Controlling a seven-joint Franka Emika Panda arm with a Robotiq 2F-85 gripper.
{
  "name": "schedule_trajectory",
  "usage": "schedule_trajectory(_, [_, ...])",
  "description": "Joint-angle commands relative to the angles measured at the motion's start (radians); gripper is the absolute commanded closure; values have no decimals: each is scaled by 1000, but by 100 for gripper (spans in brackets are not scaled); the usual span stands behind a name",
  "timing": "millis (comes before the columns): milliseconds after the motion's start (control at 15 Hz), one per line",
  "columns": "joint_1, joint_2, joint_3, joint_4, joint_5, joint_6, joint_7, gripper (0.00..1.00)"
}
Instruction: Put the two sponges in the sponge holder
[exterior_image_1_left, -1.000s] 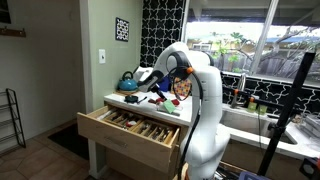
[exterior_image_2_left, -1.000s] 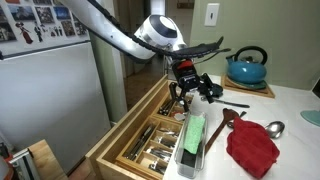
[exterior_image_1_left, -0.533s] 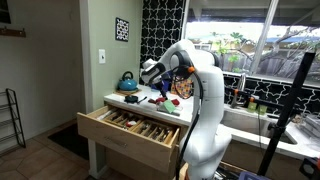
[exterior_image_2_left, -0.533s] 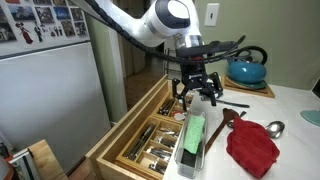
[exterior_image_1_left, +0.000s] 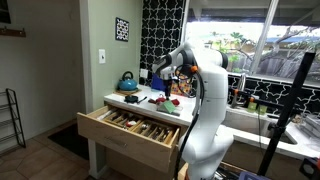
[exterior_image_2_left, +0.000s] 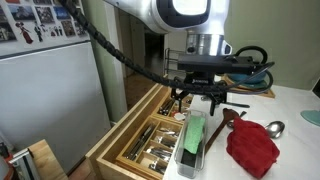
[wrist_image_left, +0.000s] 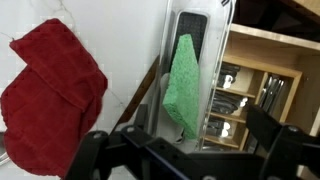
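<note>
A green sponge (exterior_image_2_left: 194, 132) stands on edge in the clear sponge holder (exterior_image_2_left: 189, 156) at the counter's edge, beside the open drawer. In the wrist view the sponge (wrist_image_left: 183, 85) sits inside the holder (wrist_image_left: 226, 62) directly below me. My gripper (exterior_image_2_left: 200, 100) hangs above the holder's far end, pointing down, open and empty. Its dark fingers frame the bottom of the wrist view (wrist_image_left: 190, 155). In an exterior view the gripper (exterior_image_1_left: 163, 88) is over the counter. I see only one sponge.
A red cloth (exterior_image_2_left: 252, 148) lies right of the holder, but left of it in the wrist view (wrist_image_left: 55, 85). A wooden spoon (exterior_image_2_left: 228, 118) and a metal spoon (exterior_image_2_left: 272, 128) lie beside it. A teal kettle (exterior_image_2_left: 247, 70) stands behind. The open utensil drawer (exterior_image_2_left: 148, 140) juts out from the counter.
The arm has swung upright and the gripper has shifted slightly right over the holder, staying open and empty. The sponge has not moved.
</note>
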Motion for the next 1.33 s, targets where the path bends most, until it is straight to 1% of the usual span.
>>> schedule_trajectory(0, [-33,-14,-24,-49,169,67,-73,0])
schedule_trajectory(133, [-44,-7,-33,-53,232,73,-110,0])
schedule_trajectory(267, [-52,2,-41,-52,266,67,-149,0])
schedule_trajectory(333, [-57,9,-45,-48,276,62,-157,7])
schedule_trajectory(400, [-60,14,-47,-45,283,59,-163,9])
schedule_trajectory(533, [-65,24,-54,-40,287,56,-166,22])
schedule_trajectory(600, [-67,29,-56,-38,281,54,-165,22])
schedule_trajectory(667, [-68,33,-59,-36,273,50,-160,28])
schedule_trajectory(800, [-72,42,-60,-35,273,46,-159,27])
schedule_trajectory(933, [-75,50,-59,-33,273,46,-159,38])
schedule_trajectory(1067, [-77,56,-58,-29,269,43,-157,63])
schedule_trajectory(1267, [-74,61,-56,-23,258,38,-150,87])
